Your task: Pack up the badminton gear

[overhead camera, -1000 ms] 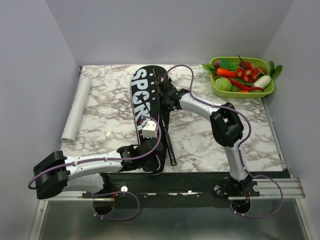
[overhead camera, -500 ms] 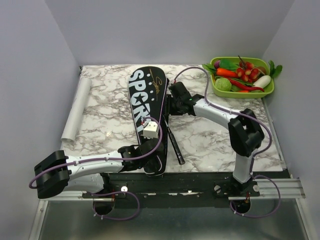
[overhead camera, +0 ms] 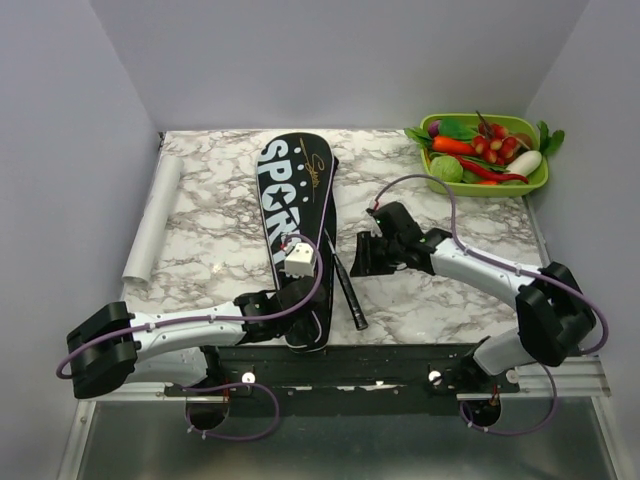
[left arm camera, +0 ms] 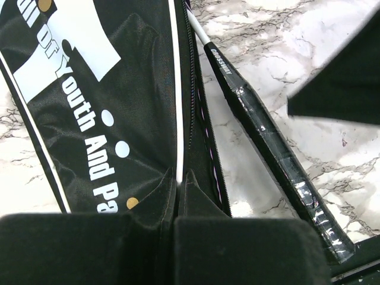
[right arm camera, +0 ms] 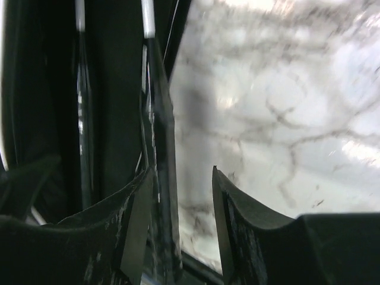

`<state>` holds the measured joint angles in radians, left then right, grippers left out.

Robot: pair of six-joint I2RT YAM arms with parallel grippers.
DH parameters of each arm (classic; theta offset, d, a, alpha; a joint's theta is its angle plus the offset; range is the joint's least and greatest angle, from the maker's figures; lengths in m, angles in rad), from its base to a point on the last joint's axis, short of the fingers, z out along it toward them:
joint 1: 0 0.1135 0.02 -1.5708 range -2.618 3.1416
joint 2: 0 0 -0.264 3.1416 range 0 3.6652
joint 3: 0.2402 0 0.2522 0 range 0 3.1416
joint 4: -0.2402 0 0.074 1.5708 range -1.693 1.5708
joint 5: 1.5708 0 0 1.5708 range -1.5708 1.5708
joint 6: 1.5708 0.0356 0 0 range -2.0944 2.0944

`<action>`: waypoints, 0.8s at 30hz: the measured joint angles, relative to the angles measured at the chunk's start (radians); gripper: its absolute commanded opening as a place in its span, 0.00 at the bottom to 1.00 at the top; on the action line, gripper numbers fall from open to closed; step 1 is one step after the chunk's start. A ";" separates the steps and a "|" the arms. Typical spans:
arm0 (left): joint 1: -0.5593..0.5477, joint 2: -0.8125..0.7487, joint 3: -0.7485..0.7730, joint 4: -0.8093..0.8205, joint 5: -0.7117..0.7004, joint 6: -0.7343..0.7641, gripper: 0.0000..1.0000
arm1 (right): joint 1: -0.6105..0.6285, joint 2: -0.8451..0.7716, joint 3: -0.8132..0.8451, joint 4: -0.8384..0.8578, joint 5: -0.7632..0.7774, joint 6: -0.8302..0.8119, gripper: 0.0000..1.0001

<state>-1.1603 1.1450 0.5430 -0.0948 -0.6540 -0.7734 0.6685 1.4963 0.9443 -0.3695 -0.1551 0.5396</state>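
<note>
The black cover [overhead camera: 292, 205] lettered "SPORT" lies lengthwise down the table's middle. My left gripper [overhead camera: 313, 285] is shut on its narrow near end; in the left wrist view the fingers [left arm camera: 178, 185] pinch the cover [left arm camera: 101, 113] at its white-piped edge. A racket's black handle [overhead camera: 348, 292] sticks out of the cover toward the near edge, and the left wrist view shows this handle [left arm camera: 267, 142] right of the zip. My right gripper [overhead camera: 360, 256] hovers open just right of that handle. In the right wrist view the handle [right arm camera: 161, 154] lies by the left finger of the gripper [right arm camera: 181, 178]. A second shaft [right arm camera: 80, 113] shows further left.
A green tray [overhead camera: 490, 186] of toy vegetables stands at the back right corner. A rolled white sheet [overhead camera: 150, 225] lies along the left edge. The black mounting rail [overhead camera: 400, 355] runs along the near edge, close to the handle's end.
My right gripper let go at the cover's wide end, opened, and drew back to the near right beside the handle. The cover's top now lies flat. The left gripper stayed put.
</note>
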 measured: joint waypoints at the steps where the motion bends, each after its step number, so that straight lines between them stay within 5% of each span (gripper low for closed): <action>1: 0.001 -0.002 0.000 0.000 0.000 0.000 0.00 | 0.000 -0.018 -0.027 0.002 -0.025 -0.001 0.51; 10: 0.002 -0.016 -0.003 -0.002 0.000 0.003 0.00 | 0.000 -0.145 -0.196 0.088 -0.204 0.014 0.50; 24: 0.002 -0.034 -0.024 0.003 0.000 0.002 0.00 | 0.000 -0.105 -0.314 0.308 -0.352 0.111 0.42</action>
<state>-1.1580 1.1110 0.5190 -0.0917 -0.6544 -0.7712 0.6689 1.3914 0.6304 -0.0616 -0.5068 0.6506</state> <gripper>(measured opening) 0.019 0.462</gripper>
